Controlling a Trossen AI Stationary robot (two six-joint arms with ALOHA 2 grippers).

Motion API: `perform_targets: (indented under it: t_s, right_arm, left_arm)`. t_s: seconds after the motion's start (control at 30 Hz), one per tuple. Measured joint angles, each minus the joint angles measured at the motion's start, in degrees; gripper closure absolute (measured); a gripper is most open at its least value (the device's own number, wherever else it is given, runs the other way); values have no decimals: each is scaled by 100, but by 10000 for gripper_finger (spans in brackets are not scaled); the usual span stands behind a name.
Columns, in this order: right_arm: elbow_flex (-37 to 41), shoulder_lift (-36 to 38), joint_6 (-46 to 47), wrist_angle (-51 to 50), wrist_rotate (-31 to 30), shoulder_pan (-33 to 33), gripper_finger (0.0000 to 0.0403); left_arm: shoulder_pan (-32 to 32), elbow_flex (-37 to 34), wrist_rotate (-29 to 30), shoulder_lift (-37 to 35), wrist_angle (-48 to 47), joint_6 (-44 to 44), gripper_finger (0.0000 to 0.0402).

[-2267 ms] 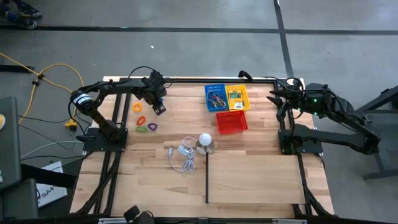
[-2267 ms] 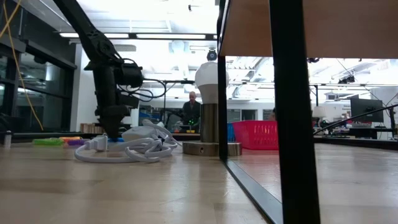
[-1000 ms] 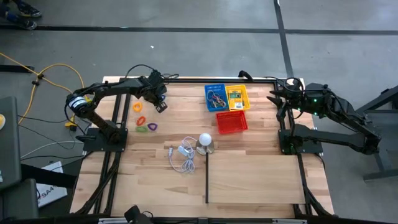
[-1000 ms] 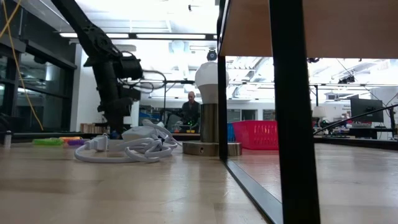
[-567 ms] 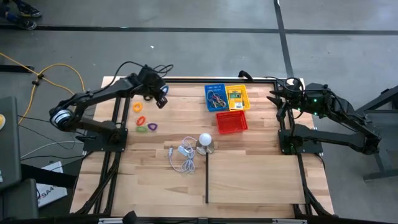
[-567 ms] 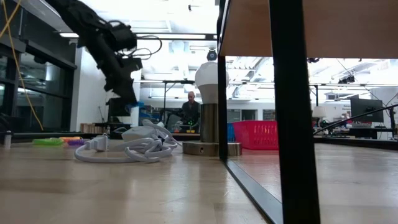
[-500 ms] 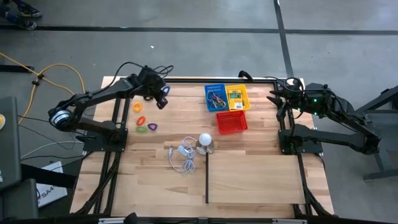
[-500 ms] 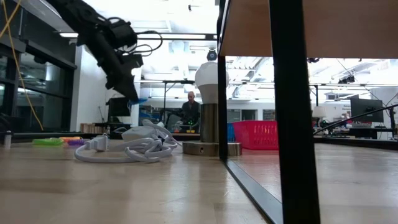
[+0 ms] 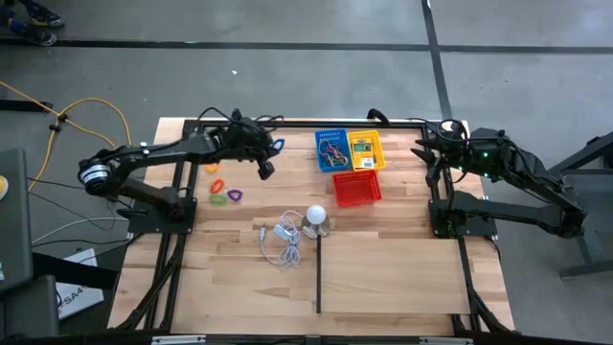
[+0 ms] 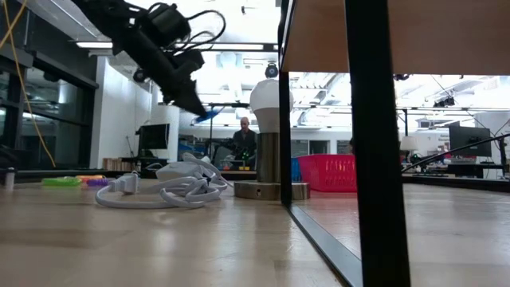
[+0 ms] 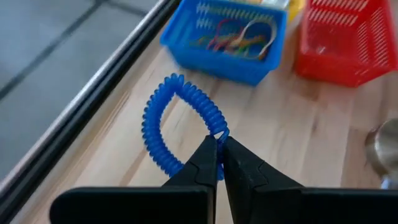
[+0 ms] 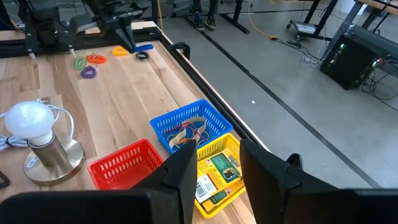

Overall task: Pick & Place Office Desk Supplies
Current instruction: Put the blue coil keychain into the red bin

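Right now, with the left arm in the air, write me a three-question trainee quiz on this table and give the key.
1. True or false: the left gripper is shut on the blue coil ring.
2. Which basket holds the rubber bands? A) the red basket B) the blue basket C) the yellow basket
3. Fill in: the right gripper waits at the table's right edge, holding ____.

Key: 1 true: the fingers pinch the ring above the table. 2 B: the red basket looks empty, the yellow one holds packets. 3 nothing: its fingers stand apart.
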State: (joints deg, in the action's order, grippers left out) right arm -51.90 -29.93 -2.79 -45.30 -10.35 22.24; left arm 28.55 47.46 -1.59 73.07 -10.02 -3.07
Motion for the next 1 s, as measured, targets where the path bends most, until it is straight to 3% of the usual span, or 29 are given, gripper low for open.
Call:
perform_targets:
  t_s: [0.33,1.0]
  right_arm:
    - [0,-2,0,0,1,0,293]
    - [0,-2,0,0,1,0,293]
  left_arm:
    - [-759,114,305,697,1117,238,396]
    - [-1237,2280,108,2888,1074,-334,396]
